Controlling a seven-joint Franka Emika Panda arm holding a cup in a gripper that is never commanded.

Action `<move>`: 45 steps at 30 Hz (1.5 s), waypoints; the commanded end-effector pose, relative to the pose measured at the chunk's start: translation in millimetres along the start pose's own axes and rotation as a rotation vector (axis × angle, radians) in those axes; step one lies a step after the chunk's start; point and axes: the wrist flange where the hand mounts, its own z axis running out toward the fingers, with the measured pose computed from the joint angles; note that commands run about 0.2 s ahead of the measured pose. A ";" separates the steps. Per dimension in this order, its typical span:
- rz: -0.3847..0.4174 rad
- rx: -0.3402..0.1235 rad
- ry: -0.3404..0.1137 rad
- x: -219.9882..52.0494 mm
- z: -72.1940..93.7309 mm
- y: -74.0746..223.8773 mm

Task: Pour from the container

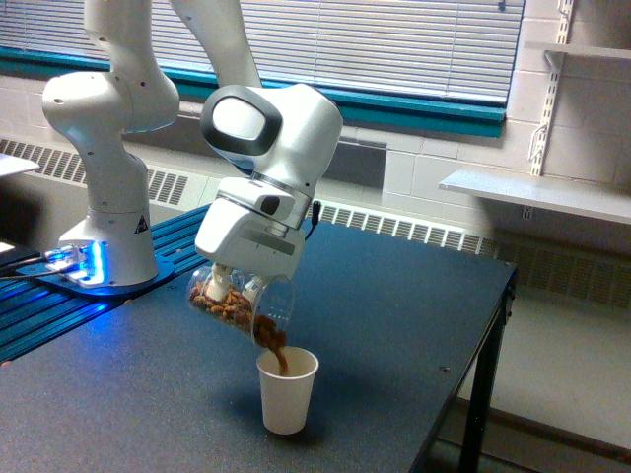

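Note:
My gripper (225,277) is shut on the container (240,308), a clear plastic jar with brown nut-like bits showing through its wall. The jar is tipped over, mouth down toward the exterior view's right. Its rim hangs just above a small white paper cup (287,390) that stands on the dark table (394,325). A stream of brown bits (276,352) runs from the jar's mouth into the cup. My fingers are mostly hidden behind the jar and the white hand housing.
The arm's white base (108,232) stands on a blue-lit mount at the exterior view's left. The table's right edge (493,335) drops off to the floor. A wall shelf (537,192) and window blinds lie behind.

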 end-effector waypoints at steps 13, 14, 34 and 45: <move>-0.020 -0.018 -0.002 3.8 -5.5 -3.6; -0.021 -0.018 -0.002 4.1 -5.7 -3.9; -0.046 -0.052 -0.001 10.7 -9.4 -3.0; -0.069 -0.070 0.002 15.1 -11.5 -2.7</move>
